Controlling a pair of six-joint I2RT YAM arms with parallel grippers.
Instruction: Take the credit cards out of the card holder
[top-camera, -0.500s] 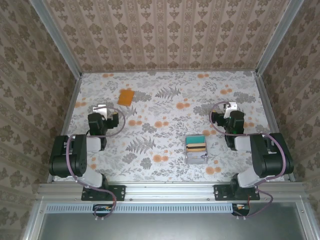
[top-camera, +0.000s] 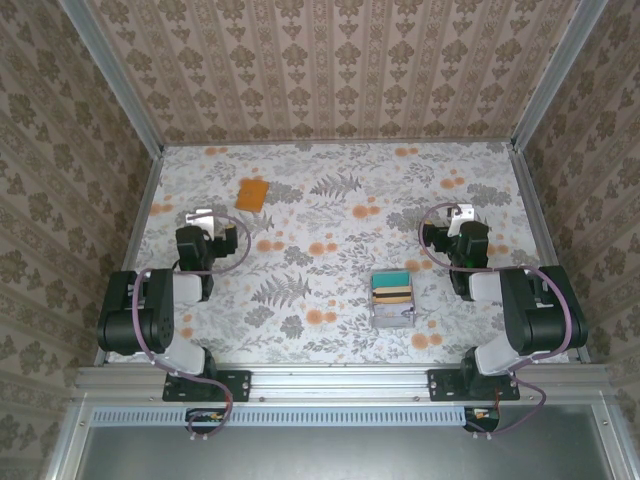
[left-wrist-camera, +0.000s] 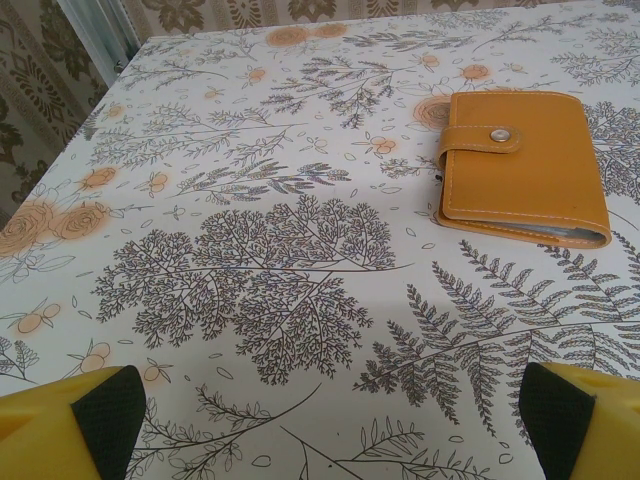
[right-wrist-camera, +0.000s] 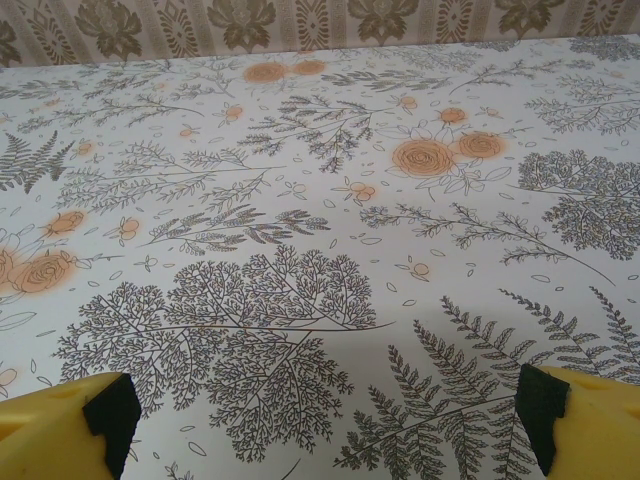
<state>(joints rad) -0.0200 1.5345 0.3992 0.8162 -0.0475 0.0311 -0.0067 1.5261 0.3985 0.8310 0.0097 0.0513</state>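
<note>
One card holder (left-wrist-camera: 522, 165) lies flat on the floral surface (left-wrist-camera: 250, 250), far-left area, ahead and to the right of the left end effector (left-wrist-camera: 335, 425). It is orange with stitched edges and folded shut, its tab (left-wrist-camera: 470, 140) fastened by a metal snap (left-wrist-camera: 497, 134). Grey inner leaves show along its near edge. The left end effector is spread wide and holds nothing. The right end effector (right-wrist-camera: 325, 420) is likewise wide apart and empty.

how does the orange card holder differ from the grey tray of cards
The card holder is orange and snapped shut, its contents hidden; the grey tray is open, showing teal and yellow cards. The card holder lies at the far left; the grey tray sits nearer the front edge, right of centre. Both lie flat on the floral table, untouched.
</note>
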